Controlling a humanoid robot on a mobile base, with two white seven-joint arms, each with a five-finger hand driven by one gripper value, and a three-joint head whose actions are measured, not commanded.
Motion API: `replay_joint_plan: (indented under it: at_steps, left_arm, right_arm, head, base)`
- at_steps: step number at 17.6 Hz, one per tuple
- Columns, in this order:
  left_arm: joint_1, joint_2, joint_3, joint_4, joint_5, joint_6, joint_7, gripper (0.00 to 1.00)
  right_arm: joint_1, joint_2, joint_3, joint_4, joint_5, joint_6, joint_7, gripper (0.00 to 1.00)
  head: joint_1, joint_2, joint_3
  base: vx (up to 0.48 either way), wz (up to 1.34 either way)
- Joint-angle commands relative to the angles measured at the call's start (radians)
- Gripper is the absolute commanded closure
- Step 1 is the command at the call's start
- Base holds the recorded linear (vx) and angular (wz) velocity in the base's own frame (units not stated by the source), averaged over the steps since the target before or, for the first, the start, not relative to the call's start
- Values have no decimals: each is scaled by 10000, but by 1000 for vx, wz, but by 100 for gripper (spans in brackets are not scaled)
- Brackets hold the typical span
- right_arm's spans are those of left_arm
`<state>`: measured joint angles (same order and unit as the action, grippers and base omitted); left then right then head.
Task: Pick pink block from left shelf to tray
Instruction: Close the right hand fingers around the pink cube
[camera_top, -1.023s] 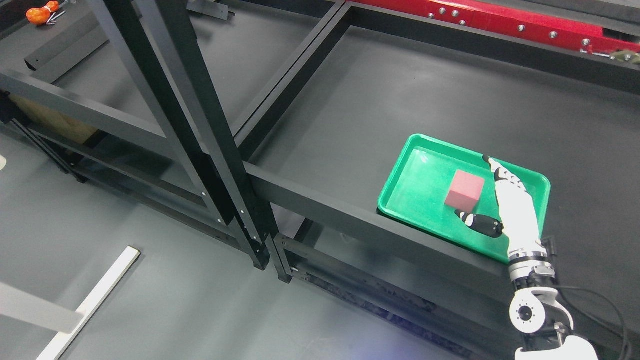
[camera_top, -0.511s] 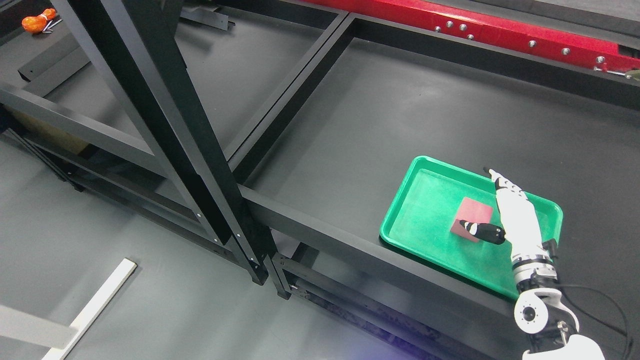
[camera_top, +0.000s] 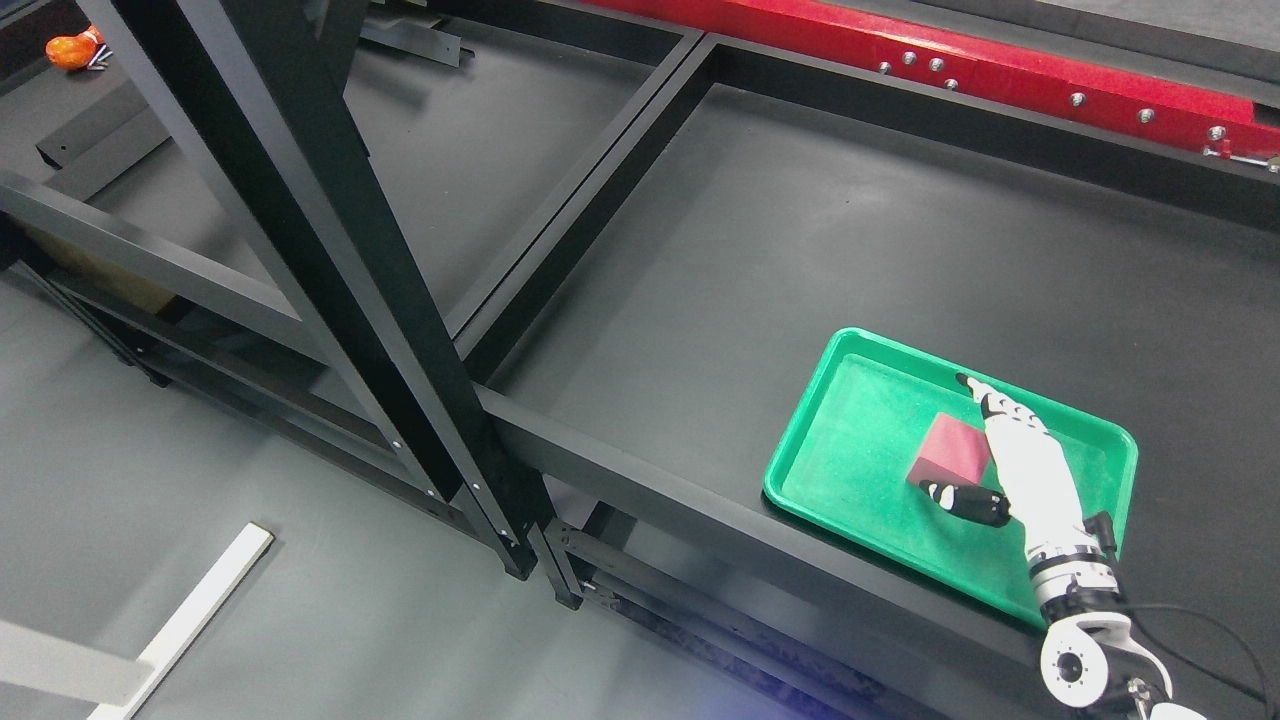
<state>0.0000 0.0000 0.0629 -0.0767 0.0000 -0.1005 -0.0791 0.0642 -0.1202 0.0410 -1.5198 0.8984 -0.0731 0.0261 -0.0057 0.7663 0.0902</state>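
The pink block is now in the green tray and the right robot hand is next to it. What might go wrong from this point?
1. The right robot hand has open fingers close around the pink block; the thumb in front could drag or tip the block when the hand pulls back.
2. The green tray lies close to the shelf's front edge; a bump from the arm might push it toward the drop.
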Motion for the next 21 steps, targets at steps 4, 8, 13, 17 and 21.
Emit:
replay_joint_plan:
  at_steps: [4,8,13,17,21]
  left_arm:
    - [92,175,0,0,-15,-7,-7,0]
    - [92,175,0,0,-15,-7,-7,0]
    - [92,175,0,0,-15,-7,-7,0]
    - [92,175,0,0,-15,-7,-7,0]
    - [92,175,0,0,-15,-7,-7,0]
  right_arm:
    - [-488,-439,295,716,82,178,-15,2]
    - [-535,-837,800,977,82,225,152,2]
    - [-580,-1051,909,1254,82,209,215,2]
    - [-734,-1175,1170,1529,51,209,215,2]
    - [-902,-1175,1140,1545,51,209,169,17]
  head:
    - [0,0,0]
    - [0,0,0]
    - [0,0,0]
    - [0,0,0]
    - [0,0,0]
  base:
    - [9,2]
    - [0,0]
    - [0,0]
    - [0,0]
    - [0,0]
